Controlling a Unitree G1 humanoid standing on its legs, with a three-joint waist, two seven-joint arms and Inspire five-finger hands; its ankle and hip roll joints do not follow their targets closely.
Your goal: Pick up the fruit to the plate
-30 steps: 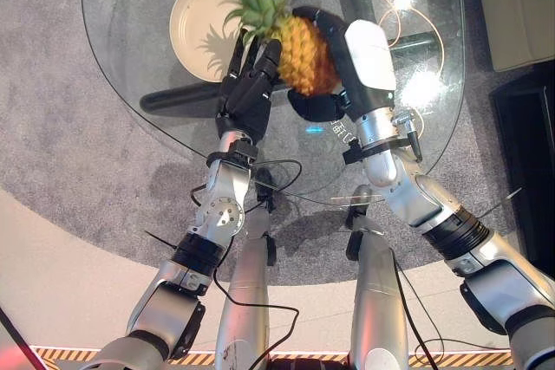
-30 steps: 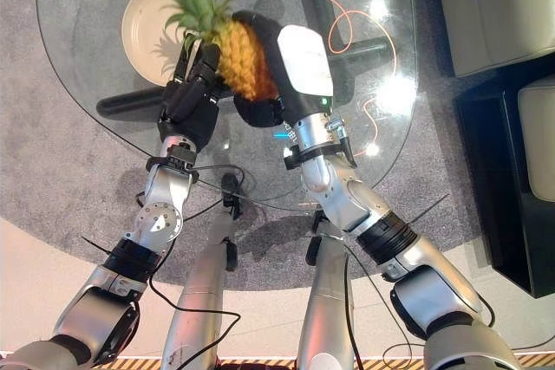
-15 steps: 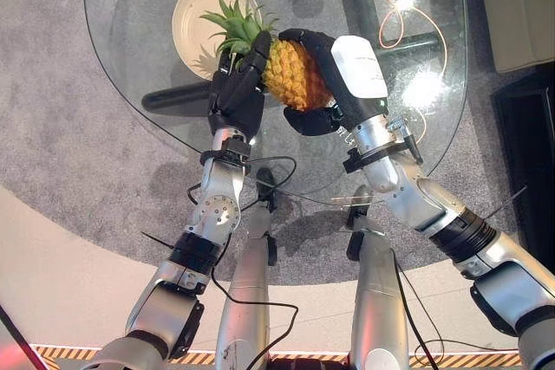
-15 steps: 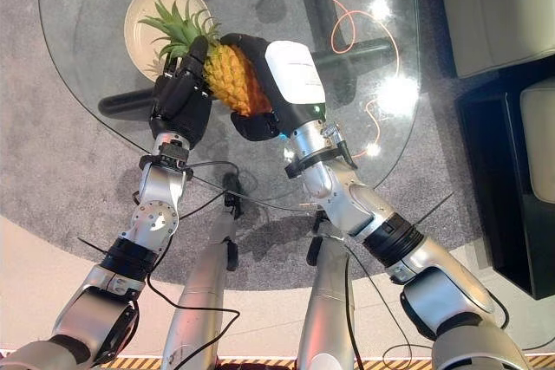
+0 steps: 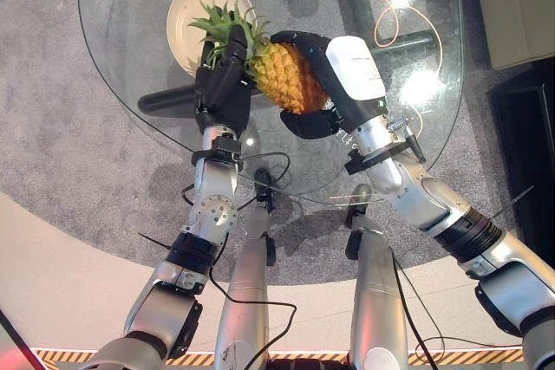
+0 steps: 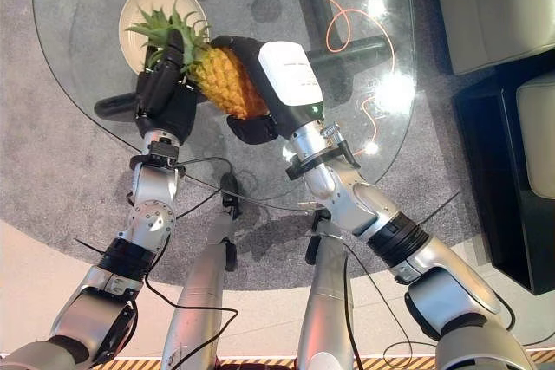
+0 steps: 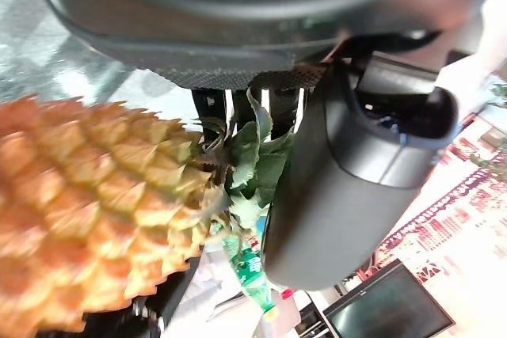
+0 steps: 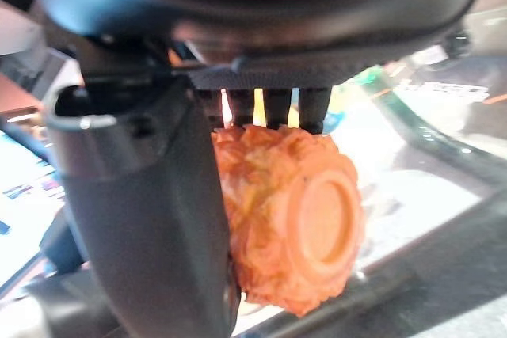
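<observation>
A pineapple (image 5: 282, 75) hangs tilted above the round glass table (image 5: 130, 93), held between both hands. My right hand (image 5: 347, 67) is shut on its orange body, fingers curled over the top and thumb underneath; the right wrist view shows the fruit's flat base (image 8: 313, 215) beside the thumb (image 8: 150, 219). My left hand (image 5: 221, 84) is open, its straight fingers pressed against the leafy end, and the leaves (image 7: 253, 156) sit next to its thumb (image 7: 348, 187). The green crown overlaps the near edge of the cream plate (image 5: 186, 2), which lies on the table at the far left.
Under the glass run the dark bars of the table base (image 5: 165, 101) and an orange cable (image 5: 408, 19). Grey carpet surrounds the table. A beige sofa (image 5: 512, 6) and dark furniture (image 5: 529, 145) stand to the right.
Both hands have carried the pineapple to the left, toward the plate. Its crown now reaches over the plate's edge, and the fruit lies more tilted than before.
</observation>
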